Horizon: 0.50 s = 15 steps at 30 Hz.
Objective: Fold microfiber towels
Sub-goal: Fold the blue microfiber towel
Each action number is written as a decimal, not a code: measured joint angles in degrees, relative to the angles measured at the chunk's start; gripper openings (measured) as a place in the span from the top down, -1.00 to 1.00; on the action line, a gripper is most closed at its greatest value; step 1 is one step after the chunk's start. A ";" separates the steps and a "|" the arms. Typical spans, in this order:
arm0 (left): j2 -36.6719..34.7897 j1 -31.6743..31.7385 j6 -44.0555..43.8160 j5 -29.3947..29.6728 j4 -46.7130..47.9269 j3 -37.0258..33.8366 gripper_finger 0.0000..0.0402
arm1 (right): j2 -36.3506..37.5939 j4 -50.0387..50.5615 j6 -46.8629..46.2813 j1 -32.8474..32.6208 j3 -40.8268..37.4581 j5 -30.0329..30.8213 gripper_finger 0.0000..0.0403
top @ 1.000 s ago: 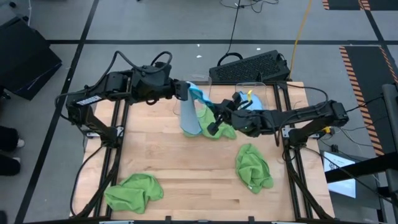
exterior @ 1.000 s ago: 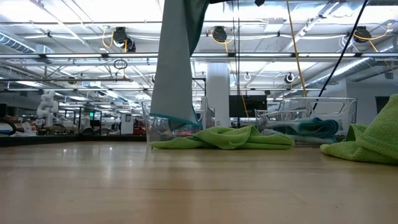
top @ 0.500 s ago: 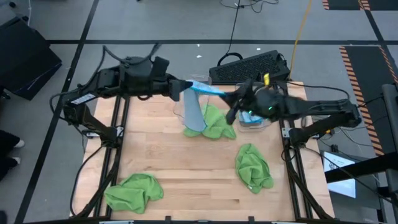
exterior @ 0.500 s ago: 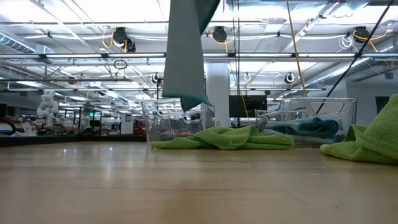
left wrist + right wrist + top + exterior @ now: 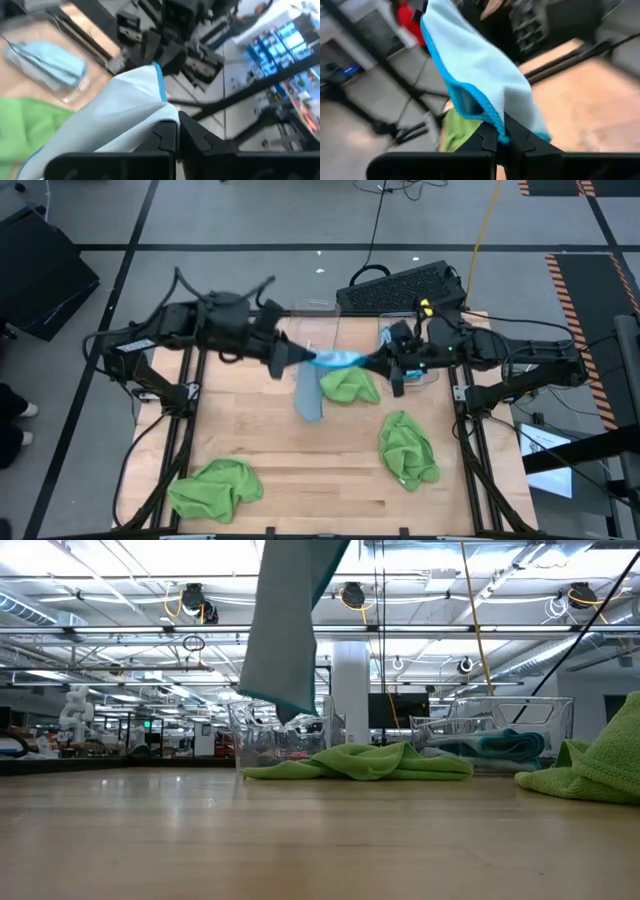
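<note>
The left gripper [image 5: 283, 356] and right gripper [image 5: 385, 361] each pinch the light blue towel [image 5: 310, 385] aloft (probably at adjacent corners), letting it hang flat for folding.

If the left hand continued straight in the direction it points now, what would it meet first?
Probably the right hand. The left hand points across the table toward it, and both are shut on the light blue towel stretched between them. Their relative heights are unclear, so it might pass instead.

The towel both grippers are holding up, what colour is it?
Light blue towel with a brighter blue hem, clearest in the right wrist view.
</note>
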State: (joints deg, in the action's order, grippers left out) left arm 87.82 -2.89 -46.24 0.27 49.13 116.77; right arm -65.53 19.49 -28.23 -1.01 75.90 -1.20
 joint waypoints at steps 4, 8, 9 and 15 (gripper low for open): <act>0.87 -4.30 -3.31 0.64 3.33 0.00 0.96 | 0.23 0.90 -5.16 -1.41 -0.02 -9.73 1.00; 2.17 -8.70 -5.56 3.78 4.75 -0.04 0.95 | 0.52 2.89 -10.29 -3.79 -0.02 -16.07 1.00; 2.30 -9.61 -5.99 4.95 4.75 -0.04 0.96 | 0.47 3.62 -10.74 -4.40 -0.02 -16.51 1.00; 3.10 -11.26 -3.05 16.27 4.49 -0.04 0.95 | 0.17 5.28 -8.93 -6.02 -0.02 -9.29 1.00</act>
State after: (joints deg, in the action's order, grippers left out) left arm 90.92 -14.16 -49.29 16.53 53.63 116.73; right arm -65.36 24.77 -37.15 -7.03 75.88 -10.49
